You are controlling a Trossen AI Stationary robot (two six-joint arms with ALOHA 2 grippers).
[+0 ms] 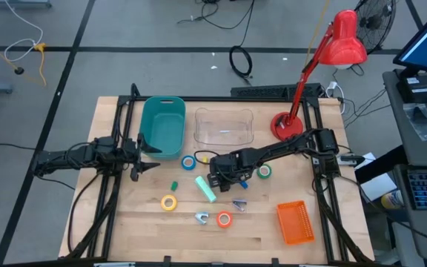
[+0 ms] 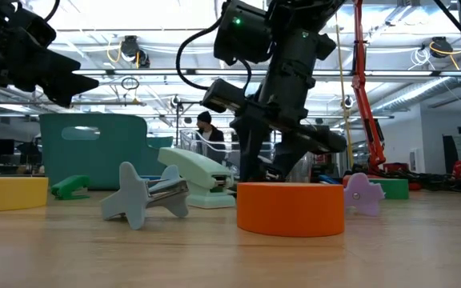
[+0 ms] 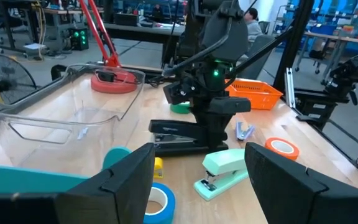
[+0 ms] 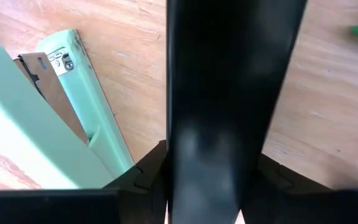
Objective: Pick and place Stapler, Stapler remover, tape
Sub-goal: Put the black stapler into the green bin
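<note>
High view: right gripper (image 1: 221,180) beside mint stapler (image 1: 205,188).

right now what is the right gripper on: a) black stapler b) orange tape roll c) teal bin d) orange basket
a: the right gripper is down over the black stapler at the table's middle; the right wrist view shows the black body between its fingers, beside the mint green stapler.
</note>
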